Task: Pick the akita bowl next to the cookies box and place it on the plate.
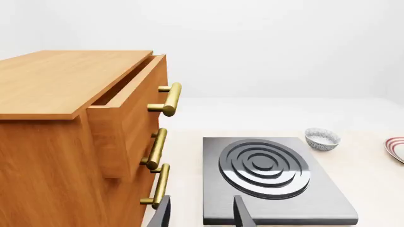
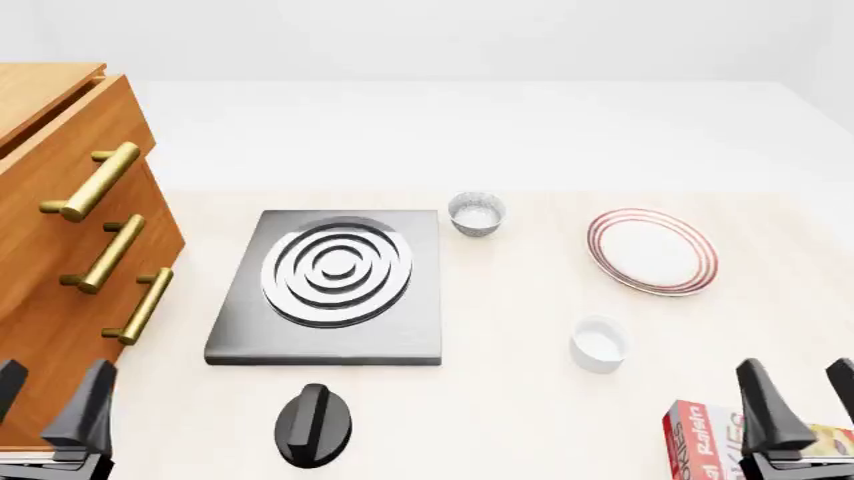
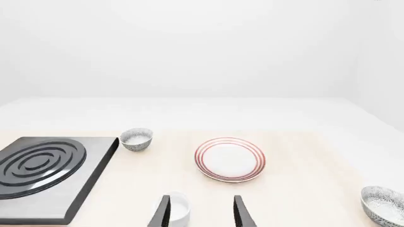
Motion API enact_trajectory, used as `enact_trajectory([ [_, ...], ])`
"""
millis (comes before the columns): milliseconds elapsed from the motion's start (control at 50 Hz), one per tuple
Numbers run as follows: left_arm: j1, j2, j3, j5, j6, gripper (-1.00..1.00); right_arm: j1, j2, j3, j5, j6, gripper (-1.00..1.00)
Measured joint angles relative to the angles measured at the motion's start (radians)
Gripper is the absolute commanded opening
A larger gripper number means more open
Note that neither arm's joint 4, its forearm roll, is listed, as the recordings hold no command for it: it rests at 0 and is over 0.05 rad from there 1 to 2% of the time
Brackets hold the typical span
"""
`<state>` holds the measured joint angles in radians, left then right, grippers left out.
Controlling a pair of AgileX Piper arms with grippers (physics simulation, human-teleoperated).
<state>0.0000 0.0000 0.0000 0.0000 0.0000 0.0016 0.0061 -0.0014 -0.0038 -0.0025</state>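
Two Bowls on the Table, Both Grippers Unladen

Two patterned bowls sit apart as I watch from the console. One, the akita bowl (image 3: 383, 204), grey-and-white outside and white inside, shows only in my right wrist view, well beyond the plate (image 3: 230, 159) on the side away from the stove. It is off to one side of the right gripper (image 3: 200, 212), whose dark fingers stand parted with nothing between them; it is out of frame in the front view. The look-alike bowl (image 2: 477, 214) rests just past the stove's far corner. The plate, white with thin red rings, lies well clear of the stove (image 2: 332, 284), a flat grey slab with raised concentric rings. A plain white cup (image 2: 599, 343) stands nearer me than the plate. The cookies box (image 2: 721, 443), red and white, shows partial lettering I cannot read whole. My left gripper (image 1: 200, 213) is spread wide beside the wooden drawer cabinet (image 1: 63, 137) with brass handles.
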Motion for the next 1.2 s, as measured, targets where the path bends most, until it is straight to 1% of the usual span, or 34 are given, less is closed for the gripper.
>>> enact_trajectory([
  [140,0.0,0.0,0.0,0.0,0.0,1.0,0.007,0.032,0.0,-0.025,-0.007,1.0],
  [380,0.0,0.0,0.0,0.0,0.0,1.0,0.026,0.099,-0.007,-0.069,-0.005,1.0],
  [500,0.0,0.0,0.0,0.0,0.0,1.0,0.019,0.178,-0.021,-0.103,0.005,1.0],
  [640,0.0,0.0,0.0,0.0,0.0,1.0,0.002,0.293,-0.066,-0.115,0.01,1.0],
  [960,0.0,0.0,0.0,0.0,0.0,1.0,-0.04,0.529,-0.212,-0.052,0.012,1.0],
  [1200,0.0,0.0,0.0,0.0,0.0,1.0,-0.112,0.644,-0.314,0.037,-0.007,1.0],
])
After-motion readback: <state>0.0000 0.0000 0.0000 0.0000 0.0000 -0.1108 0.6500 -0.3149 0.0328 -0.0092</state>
